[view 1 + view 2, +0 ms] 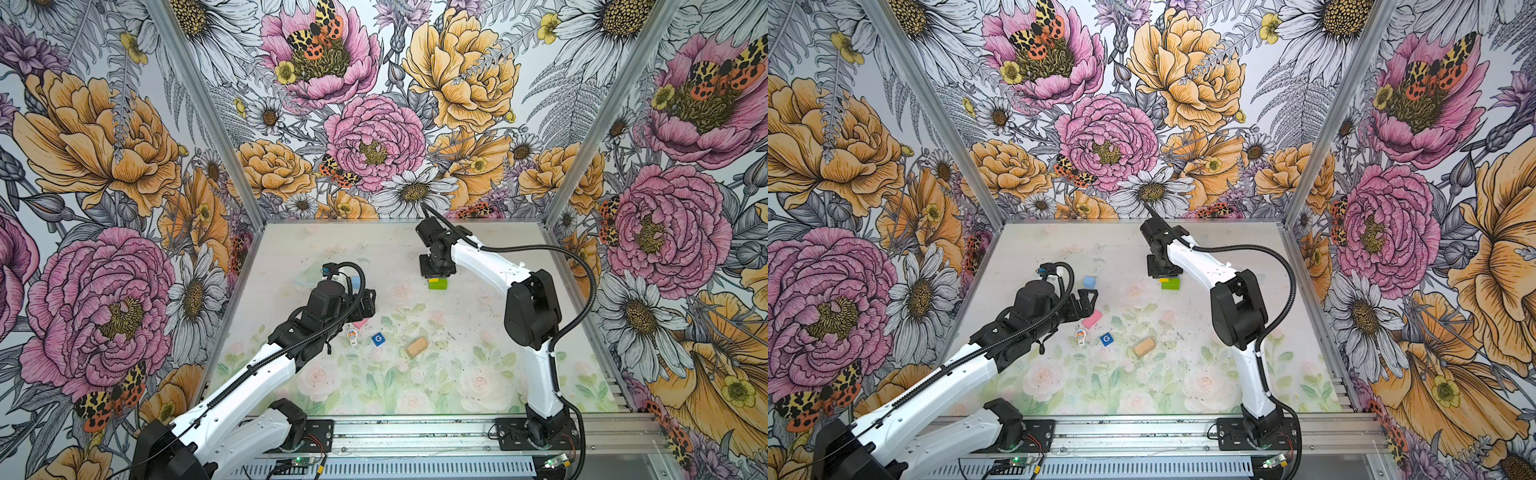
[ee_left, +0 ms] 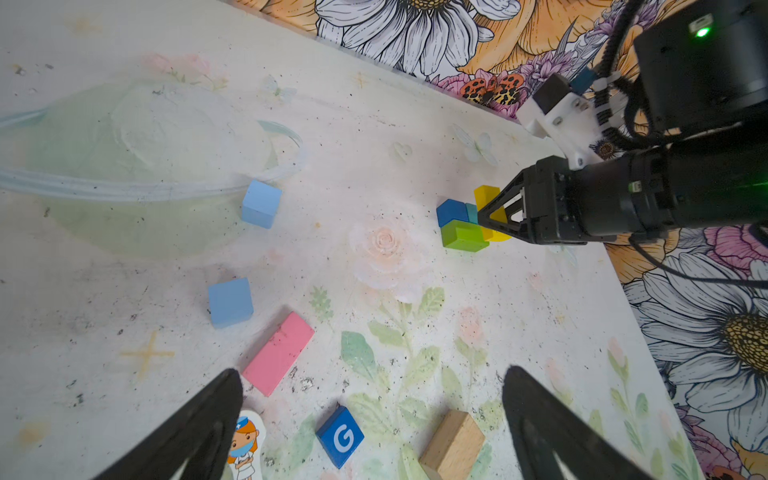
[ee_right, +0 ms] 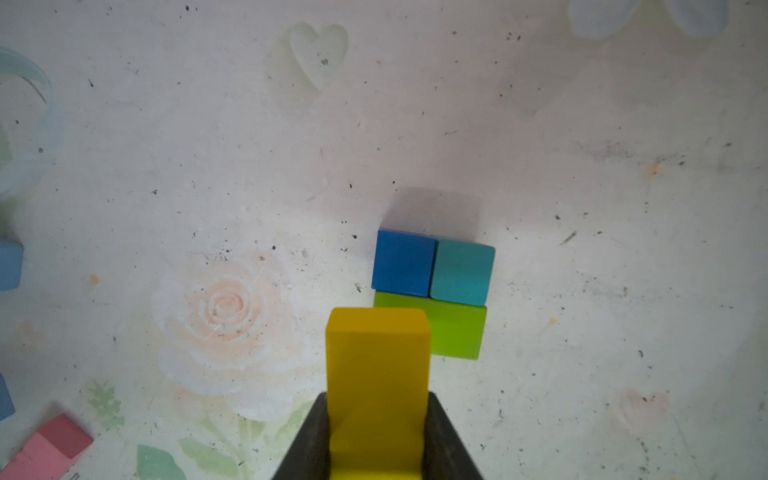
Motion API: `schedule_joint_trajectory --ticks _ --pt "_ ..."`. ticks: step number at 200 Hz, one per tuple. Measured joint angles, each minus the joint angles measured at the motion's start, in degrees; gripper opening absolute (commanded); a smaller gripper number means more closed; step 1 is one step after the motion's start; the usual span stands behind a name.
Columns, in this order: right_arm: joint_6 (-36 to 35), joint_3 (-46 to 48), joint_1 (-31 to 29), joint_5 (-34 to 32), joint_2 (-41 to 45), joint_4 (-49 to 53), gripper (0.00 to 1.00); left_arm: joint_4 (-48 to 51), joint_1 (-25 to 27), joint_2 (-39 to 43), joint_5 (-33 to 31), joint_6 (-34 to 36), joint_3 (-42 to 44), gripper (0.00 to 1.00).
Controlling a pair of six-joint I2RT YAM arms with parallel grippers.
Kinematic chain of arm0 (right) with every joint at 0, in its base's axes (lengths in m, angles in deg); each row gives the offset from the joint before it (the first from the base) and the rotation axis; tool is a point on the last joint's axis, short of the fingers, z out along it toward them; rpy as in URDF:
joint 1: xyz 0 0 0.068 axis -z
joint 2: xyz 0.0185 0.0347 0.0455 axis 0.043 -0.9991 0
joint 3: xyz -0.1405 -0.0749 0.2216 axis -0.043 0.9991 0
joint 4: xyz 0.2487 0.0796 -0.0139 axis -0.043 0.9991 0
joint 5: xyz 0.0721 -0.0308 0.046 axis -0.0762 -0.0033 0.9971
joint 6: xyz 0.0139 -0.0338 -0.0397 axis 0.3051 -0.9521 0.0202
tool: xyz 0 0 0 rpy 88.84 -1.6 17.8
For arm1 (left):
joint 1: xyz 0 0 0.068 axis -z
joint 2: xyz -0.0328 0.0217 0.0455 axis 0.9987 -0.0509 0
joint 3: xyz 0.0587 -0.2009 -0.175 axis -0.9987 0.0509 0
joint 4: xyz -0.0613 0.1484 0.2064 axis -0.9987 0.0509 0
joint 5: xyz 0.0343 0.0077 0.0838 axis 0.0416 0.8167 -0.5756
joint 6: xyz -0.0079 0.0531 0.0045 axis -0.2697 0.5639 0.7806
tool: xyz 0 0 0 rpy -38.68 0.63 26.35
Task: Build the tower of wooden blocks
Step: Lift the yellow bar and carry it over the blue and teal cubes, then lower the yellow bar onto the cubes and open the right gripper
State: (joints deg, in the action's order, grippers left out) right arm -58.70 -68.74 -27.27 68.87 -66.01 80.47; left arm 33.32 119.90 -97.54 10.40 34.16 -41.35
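My right gripper [image 3: 377, 399] is shut on a yellow brick [image 3: 377, 357] and holds it just over a green brick [image 3: 455, 330] lying on the mat. A dark blue cube [image 3: 403, 262] and a teal cube [image 3: 462, 272] sit against the green brick. In both top views that gripper [image 1: 436, 275] hangs over the stack [image 1: 1170, 283]. My left gripper [image 2: 372, 374] is open and empty, above a pink brick [image 2: 278, 353], a white toy figure [image 2: 245, 444], a blue G tile [image 2: 340, 436] and a tan brick [image 2: 453, 444]. Two light blue cubes [image 2: 261, 203] [image 2: 230, 302] lie apart.
Flowered walls [image 1: 374, 124] close the table [image 1: 478, 374] at the back and both sides. A metal rail [image 1: 415, 434] with both arm bases runs along the front edge.
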Motion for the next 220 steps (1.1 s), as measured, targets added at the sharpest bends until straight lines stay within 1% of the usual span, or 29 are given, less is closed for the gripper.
schedule_joint_trajectory --ticks 161,220 --pt "0.5 -2.8 2.4 -0.1 -6.0 0.4 0.28 -0.7 -1.2 -0.9 1.1 1.5 -0.1 0.99" --pt "0.5 -4.1 2.6 0.0 -6.5 0.4 0.28 -1.1 -1.7 -1.1 1.1 1.9 -0.1 0.99"
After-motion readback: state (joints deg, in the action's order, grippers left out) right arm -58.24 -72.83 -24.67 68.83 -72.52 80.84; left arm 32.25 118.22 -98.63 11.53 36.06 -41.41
